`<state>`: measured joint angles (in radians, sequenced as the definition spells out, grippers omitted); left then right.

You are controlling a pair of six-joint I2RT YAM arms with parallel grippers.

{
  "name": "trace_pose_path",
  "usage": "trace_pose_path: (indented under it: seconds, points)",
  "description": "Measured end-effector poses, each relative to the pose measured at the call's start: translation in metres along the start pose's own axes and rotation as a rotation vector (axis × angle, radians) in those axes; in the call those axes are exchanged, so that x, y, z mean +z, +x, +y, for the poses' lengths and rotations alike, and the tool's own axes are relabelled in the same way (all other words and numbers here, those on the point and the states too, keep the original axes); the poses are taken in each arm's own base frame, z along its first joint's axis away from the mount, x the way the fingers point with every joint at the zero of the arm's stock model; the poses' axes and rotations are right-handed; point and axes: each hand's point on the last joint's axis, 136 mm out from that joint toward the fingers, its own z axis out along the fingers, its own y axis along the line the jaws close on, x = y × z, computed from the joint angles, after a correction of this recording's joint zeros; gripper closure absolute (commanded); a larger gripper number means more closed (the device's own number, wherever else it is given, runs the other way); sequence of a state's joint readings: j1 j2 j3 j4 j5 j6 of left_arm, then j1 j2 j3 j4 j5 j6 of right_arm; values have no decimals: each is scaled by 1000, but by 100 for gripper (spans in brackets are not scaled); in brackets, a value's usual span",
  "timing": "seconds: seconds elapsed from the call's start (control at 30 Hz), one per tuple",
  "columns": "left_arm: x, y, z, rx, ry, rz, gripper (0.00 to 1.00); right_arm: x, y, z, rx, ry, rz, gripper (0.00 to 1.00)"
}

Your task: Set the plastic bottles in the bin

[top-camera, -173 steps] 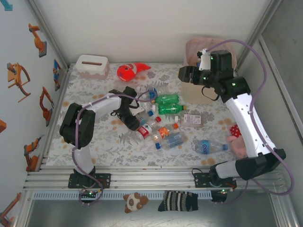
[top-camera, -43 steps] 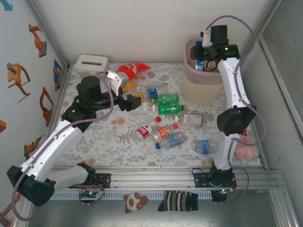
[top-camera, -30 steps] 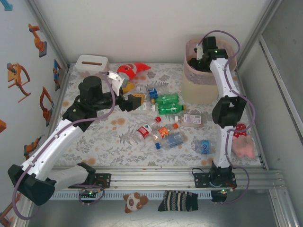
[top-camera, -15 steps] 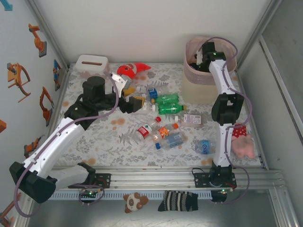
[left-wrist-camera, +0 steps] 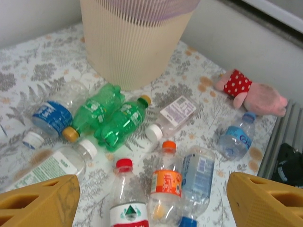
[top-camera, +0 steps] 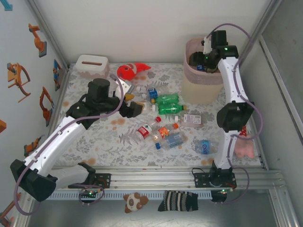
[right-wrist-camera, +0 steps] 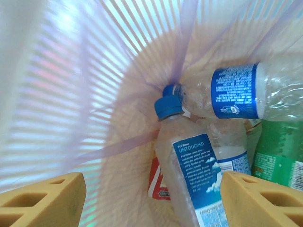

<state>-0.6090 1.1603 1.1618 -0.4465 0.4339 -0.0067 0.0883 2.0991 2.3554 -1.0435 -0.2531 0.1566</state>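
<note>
Flanking the bottles [top-camera: 168, 109], fish toy [top-camera: 128, 72], tissue box [top-camera: 91, 65], pink plush [top-camera: 244, 149]

The surface [left-wrist-camera: 28, 71] is patterned with grey leaves and orange blossoms on white. Beyond the yellow-orange fingers [left-wrist-camera: 38, 201] of the left pincer [left-wrist-camera: 151, 201], two green bottles [left-wrist-camera: 125, 120] are seen, then the ribbed beige bin [left-wrist-camera: 132, 47], lined in pink. To that pincer's right, a pink toy [left-wrist-camera: 260, 97] is banded in white-dotted red. Under the right pincer [right-wrist-camera: 152, 198], clear bottles [right-wrist-camera: 234, 92] are labelled and capped in blue.
</note>
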Motion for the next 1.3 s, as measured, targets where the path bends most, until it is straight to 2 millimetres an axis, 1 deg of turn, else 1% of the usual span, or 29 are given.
trace_pose_path:
  seconds: [0.1, 0.2, 0.37, 0.5, 0.67, 0.77, 0.9, 1.07, 1.17, 1.3]
  points:
    - [6, 13, 3, -14, -17, 55, 20, -28, -10, 8, -14, -2, -56, 26]
    - [13, 26, 7, -31, -34, 109, 21, -48, -16, 13, -24, -2, -96, 26]
    - [26, 56, 10, -60, -53, 225, 22, -70, -21, 19, -25, -6, -137, 27]
    - [36, 85, 14, -90, -78, 334, 22, -91, -17, 26, -10, -22, -162, 27]
    - [47, 124, 11, -117, -117, 500, 22, -123, -9, 38, 4, -56, -209, 27]
    - [55, 144, 8, -126, -131, 579, 21, -136, -3, 43, 14, -77, -233, 27]
    - [68, 170, 3, -122, -139, 683, 21, -141, 7, 45, 28, -94, -235, 28]
    - [80, 208, 3, -122, -171, 834, 19, -137, 17, 44, 41, -96, -217, 28]
    - [83, 219, 7, -107, -199, 889, 19, -134, 22, 43, 46, -97, -205, 28]
    - [88, 227, 13, -95, -228, 932, 19, -133, 25, 43, 47, -102, -197, 28]
